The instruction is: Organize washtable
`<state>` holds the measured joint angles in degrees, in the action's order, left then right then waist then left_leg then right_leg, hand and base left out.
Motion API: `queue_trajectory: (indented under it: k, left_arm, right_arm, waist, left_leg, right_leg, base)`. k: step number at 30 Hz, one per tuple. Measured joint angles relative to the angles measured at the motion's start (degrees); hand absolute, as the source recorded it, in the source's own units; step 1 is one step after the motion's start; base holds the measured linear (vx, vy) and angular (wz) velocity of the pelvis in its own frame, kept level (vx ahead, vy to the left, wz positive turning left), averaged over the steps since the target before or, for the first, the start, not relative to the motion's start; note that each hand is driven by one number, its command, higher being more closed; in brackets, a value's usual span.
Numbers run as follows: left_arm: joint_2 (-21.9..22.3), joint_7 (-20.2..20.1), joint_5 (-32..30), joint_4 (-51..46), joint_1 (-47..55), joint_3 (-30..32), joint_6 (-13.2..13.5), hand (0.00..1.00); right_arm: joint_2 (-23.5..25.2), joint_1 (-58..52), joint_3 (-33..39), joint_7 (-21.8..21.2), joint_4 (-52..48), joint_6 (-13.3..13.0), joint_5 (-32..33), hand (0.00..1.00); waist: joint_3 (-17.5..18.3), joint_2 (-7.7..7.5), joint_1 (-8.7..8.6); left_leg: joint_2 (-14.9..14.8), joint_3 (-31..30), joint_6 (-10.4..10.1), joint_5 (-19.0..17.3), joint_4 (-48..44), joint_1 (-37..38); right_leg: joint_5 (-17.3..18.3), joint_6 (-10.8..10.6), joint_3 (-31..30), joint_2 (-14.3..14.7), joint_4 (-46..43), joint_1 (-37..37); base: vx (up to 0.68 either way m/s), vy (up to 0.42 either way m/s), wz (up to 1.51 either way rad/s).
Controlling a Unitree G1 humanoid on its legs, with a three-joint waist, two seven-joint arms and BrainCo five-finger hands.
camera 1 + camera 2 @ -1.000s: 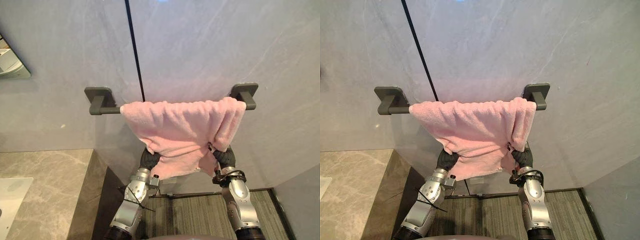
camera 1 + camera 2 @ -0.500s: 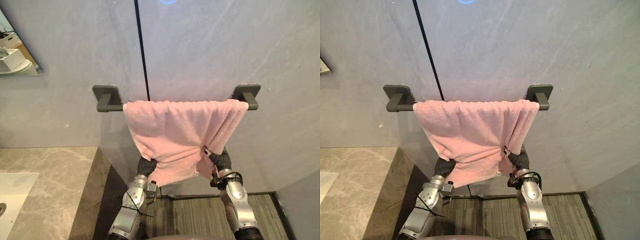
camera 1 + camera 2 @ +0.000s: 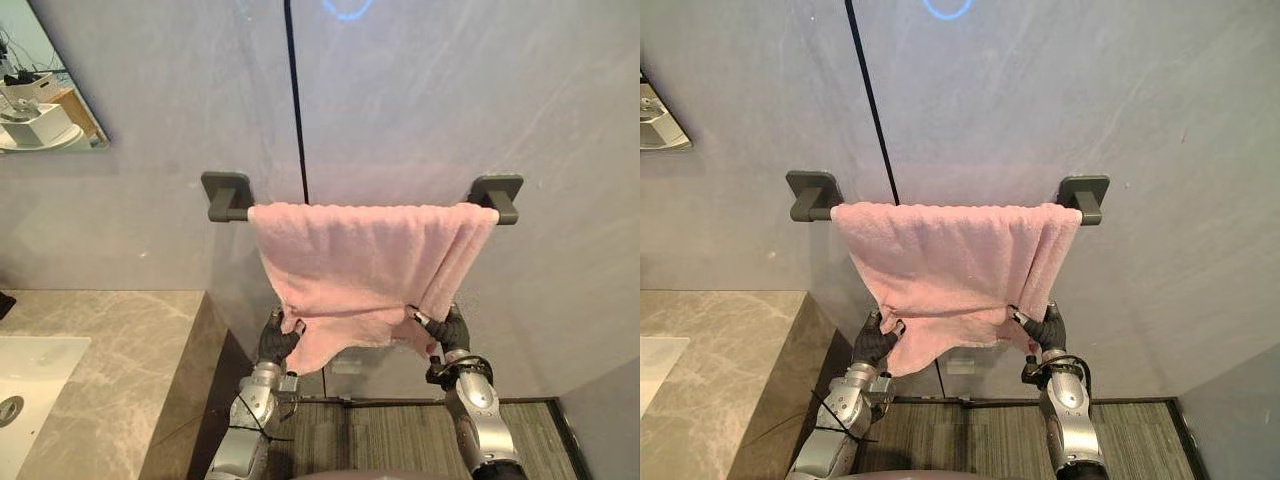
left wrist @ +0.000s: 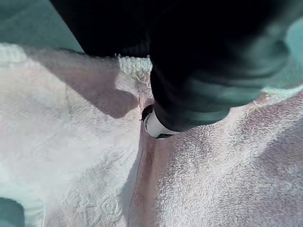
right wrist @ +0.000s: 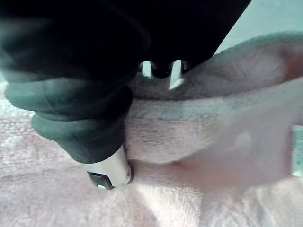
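A pink towel hangs over a dark grey towel bar whose brackets are fixed to the grey wall. It is spread along the bar, with extra folds toward the right end. My left hand is at the towel's lower left corner and my right hand at its lower right corner, both touching the hem. In the left wrist view the hand's dark cover lies against the towel. In the right wrist view a fold of towel runs past the thumb.
A marble counter with a white sink stands at the lower left, its side close to my left arm. A mirror hangs at the upper left. A black seam runs down the wall. Striped flooring lies below.
The view has shifted. Both hands have come down from under the towel to its lower corners, and the towel, bunched at the right before, now hangs straighter.
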<state>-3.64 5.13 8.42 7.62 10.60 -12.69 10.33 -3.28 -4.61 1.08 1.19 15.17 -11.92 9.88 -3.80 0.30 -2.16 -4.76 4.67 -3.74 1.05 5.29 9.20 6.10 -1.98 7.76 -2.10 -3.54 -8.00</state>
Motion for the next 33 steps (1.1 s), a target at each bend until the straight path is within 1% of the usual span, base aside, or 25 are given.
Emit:
queue_trajectory:
  k: [2, 3, 4, 7, 10, 13, 15, 16, 18, 19, 21, 22, 24, 25, 27, 28, 29, 31, 33]
  left_arm:
    - [-0.08, -0.02, 0.0, 0.92, 0.0, 0.25, -0.03, 0.0]
    - [0.09, -0.03, 0.0, 1.99, 0.02, 1.1, -0.06, 0.0]
    - [0.02, 0.0, 0.02, 2.49, 0.08, 1.84, -0.1, 0.0]
    - [-0.07, 0.09, 1.09, 2.77, 1.28, 3.81, -0.11, 0.0]
    - [-0.02, 0.29, 1.19, 3.53, 2.2, 6.46, -0.17, 0.0]
    - [-0.05, 1.01, 2.27, 3.49, 3.13, 10.62, -0.22, 0.0]
    - [0.31, 1.66, 2.5, 2.28, 4.3, 14.44, -0.54, 0.0]
    - [0.43, 1.77, 2.59, 1.23, 4.86, 15.36, -0.59, 0.0]
    - [1.03, 2.81, 3.41, -4.41, 6.66, 18.83, -0.61, 0.0]
    - [1.24, 2.91, 3.63, -5.98, 6.97, 19.73, -0.59, 0.0]
    - [1.47, 3.93, 4.54, -12.92, 7.5, 22.99, -0.55, 0.0]
    - [1.52, 4.02, 4.52, -14.9, 7.51, 23.83, -0.49, 0.0]
    - [2.02, 5.17, 4.5, -22.98, 7.49, 26.61, -0.13, 0.0]
    - [2.26, 5.44, 4.47, -26.4, 7.48, 27.62, 0.38, 0.0]
    - [2.82, 6.4, 4.43, -35.2, 7.28, 30.12, 2.36, 0.0]
    - [2.96, 6.49, 4.43, -36.89, 7.14, 30.72, 3.03, 0.0]
    - [3.07, 6.77, 4.43, -40.1, 6.73, 31.45, 4.08, 0.0]
    - [3.07, 7.27, 4.42, -44.9, 6.18, 31.27, 5.42, 0.0]
    - [2.8, 7.22, 4.47, -49.37, 5.87, 29.38, 6.8, 0.0]
  right_arm:
    - [0.47, -0.73, 0.95, 0.05, 0.82, 0.06, -0.04, 0.0]
    - [0.74, -1.65, 1.44, 0.1, 2.07, 0.41, -0.35, 0.0]
    - [0.75, -2.64, 1.81, 0.18, 3.46, 1.3, -0.26, 0.0]
    - [1.14, -4.63, 3.85, 0.53, 5.8, 2.33, 0.35, 0.0]
    - [1.41, -6.29, 7.47, 1.49, 6.08, 2.43, 1.68, 0.0]
    - [1.79, -7.11, 10.75, 2.5, 5.52, 2.43, 3.79, 0.0]
    - [2.24, -9.02, 13.14, 3.11, 1.04, 2.5, 5.06, 0.0]
    - [2.5, -9.56, 13.86, 3.43, -0.8, 2.5, 5.36, 0.0]
    - [3.05, -10.94, 17.17, 4.35, -7.89, 2.41, 5.54, 0.0]
    - [3.03, -11.12, 17.92, 4.68, -9.37, 2.37, 5.63, 0.0]
    - [3.2, -11.14, 21.06, 5.84, -15.88, 2.33, 5.96, 0.0]
    - [3.21, -11.12, 21.66, 6.31, -17.74, 2.26, 5.94, 0.0]
    - [3.22, -10.83, 23.89, 6.77, -24.46, 1.95, 5.83, 0.0]
    - [3.22, -10.51, 24.58, 7.3, -27.04, 1.58, 5.7, 0.0]
    - [3.17, -8.57, 26.22, 7.59, -33.9, 0.78, 5.16, 0.0]
    - [3.07, -7.96, 26.33, 7.56, -35.32, 0.34, 5.06, 0.0]
    - [2.83, -6.83, 26.23, 7.48, -38.12, -0.73, 4.46, 0.0]
    - [2.75, -5.38, 25.41, 7.08, -42.88, -1.99, 3.48, 0.0]
    - [1.98, -4.43, 21.69, 5.88, -48.06, -3.33, 3.48, 0.0]
  waist:
    - [-0.07, -0.11, 0.0]
    - [-0.03, -0.25, 0.05]
    - [-0.07, -0.33, 0.02]
    - [-0.14, -0.29, -0.14]
    - [-0.17, -0.35, -0.13]
    - [-0.16, -0.33, -0.17]
    - [-0.18, -0.29, -0.07]
    - [-0.18, -0.29, -0.06]
    - [-0.17, -0.37, 0.06]
    - [-0.16, -0.39, 0.19]
    - [-0.15, -0.4, 0.72]
    - [-0.15, -0.4, 0.75]
    - [-0.12, -0.35, 0.81]
    - [-0.11, -0.34, 0.79]
    - [-0.11, -0.28, 0.63]
    - [-0.11, -0.23, 0.51]
    - [-0.04, -0.11, 0.31]
    - [0.03, 0.19, 0.16]
    - [0.23, 0.64, -0.01]
  left_leg:
    - [0.02, 0.01, 0.0, 0.0, 0.02, 0.37]
    - [0.02, 0.02, -0.01, -0.02, 0.04, 0.63]
    - [0.0, 0.01, -0.01, -0.02, 0.04, 0.59]
    - [0.0, 0.08, -0.01, -0.02, 0.05, 0.52]
    - [-0.03, 0.18, -0.01, -0.03, 0.05, 0.51]
    - [-0.1, 0.46, -0.02, -0.05, 0.08, 0.45]
    - [-0.12, 0.68, 0.16, -0.24, 0.08, 0.11]
    - [-0.13, 0.75, 0.16, -0.26, 0.07, 0.02]
    - [-0.18, 1.32, 0.07, -0.32, 0.04, 0.0]
    - [-0.2, 1.5, 0.02, -0.35, 0.03, 0.04]
    - [-0.29, 2.01, -0.14, -0.71, -0.02, 0.1]
    - [-0.29, 2.05, -0.15, -0.86, -0.23, 0.12]
    - [-0.31, 2.28, -0.12, -1.12, -0.49, 0.38]
    - [-0.32, 2.35, -0.1, -1.21, -0.61, 0.42]
    - [-0.31, 2.5, -0.08, -1.8, -1.57, 0.55]
    - [-0.3, 2.48, -0.09, -1.93, -1.74, 0.73]
    - [-0.28, 2.43, -0.11, -2.19, -2.18, 1.01]
    - [-0.23, 2.41, -0.13, -2.32, -2.31, 1.41]
    - [-0.14, 2.23, -0.09, -2.35, -2.34, 1.54]
  right_leg:
    - [-0.06, 0.05, 0.06, 0.0, 0.39, -0.69]
    - [-0.13, 0.09, 0.11, 0.03, 0.8, -1.04]
    - [-0.14, 0.11, 0.14, 0.05, 0.87, -1.05]
    - [-0.18, 0.14, 0.09, 0.05, 0.89, -1.07]
    - [-0.27, 0.19, 0.01, 0.06, 0.9, -0.89]
    - [-0.48, 0.22, -0.24, 0.09, 1.09, -0.78]
    - [-0.79, 0.07, -0.47, 0.09, 1.76, -0.69]
    - [-0.8, 0.07, -0.52, 0.08, 1.75, -0.65]
    - [-0.83, 0.03, -1.0, -0.01, 1.71, -0.64]
    - [-0.83, 0.03, -1.13, -0.03, 1.7, -0.65]
    - [-0.81, 0.02, -1.57, -0.11, 1.69, -0.72]
    - [-0.81, 0.01, -1.59, -0.12, 1.69, -0.75]
    - [-0.8, 0.0, -1.76, -0.13, 1.68, -0.82]
    - [-0.8, -0.01, -1.81, -0.14, 1.67, -0.87]
    - [-0.8, -0.01, -2.01, -0.2, 1.64, -1.36]
    - [-0.79, -0.01, -2.01, -0.22, 1.64, -1.66]
    - [-0.73, -0.11, -2.02, -0.23, 1.63, -2.1]
    - [-0.64, -0.23, -2.08, -0.2, 1.62, -2.55]
    - [-0.49, -0.43, -2.07, -0.12, 1.53, -2.51]
  base:
    - [0.0, 0.0, 0.0]
    - [0.0, 0.0, 0.0]
    - [0.0, 0.0, 0.0]
    - [0.0, 0.0, 0.0]
    - [-0.03, -0.005, -0.01]
    - [-0.04, -0.007, -0.04]
    - [-0.03, -0.003, -0.04]
    - [0.0, -0.001, -0.05]
    - [0.02, 0.002, -0.1]
    - [0.01, 0.003, -0.13]
    - [0.0, 0.0, -0.11]
    - [0.02, -0.003, -0.07]
    - [0.02, -0.004, -0.05]
    - [0.0, -0.007, -0.04]
    - [-0.01, -0.004, -0.02]
    - [0.0, 0.0, 0.0]
    - [-0.04, -0.012, 0.0]
    - [-0.06, -0.017, 0.01]
    - [-0.08, -0.022, 0.02]
